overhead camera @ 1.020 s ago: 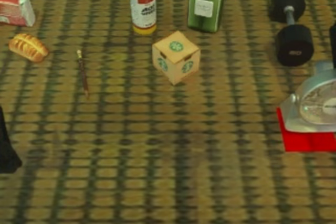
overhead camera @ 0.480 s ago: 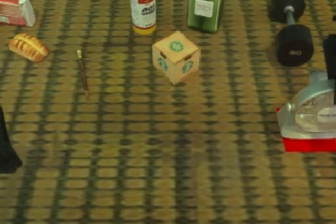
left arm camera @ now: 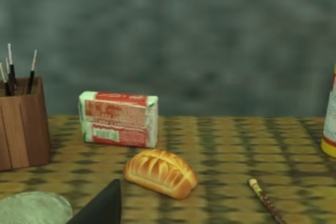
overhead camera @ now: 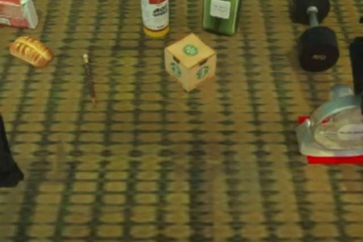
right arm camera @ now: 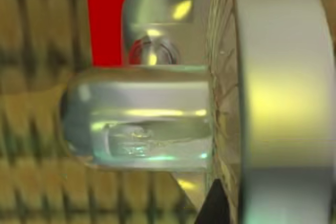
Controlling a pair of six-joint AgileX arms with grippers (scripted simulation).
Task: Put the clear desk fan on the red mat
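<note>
glassy ringed fan, flat red mat

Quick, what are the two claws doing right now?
Left claw: parked at the table's left edge; open or shut cannot be told.
Right claw: at the right edge by the clear desk fan; grip cannot be told.

Woven table, cardboard cube, pencil, bread, dumbbell, red mat

Cardboard cube mid-table — 2 bottles behind
</note>
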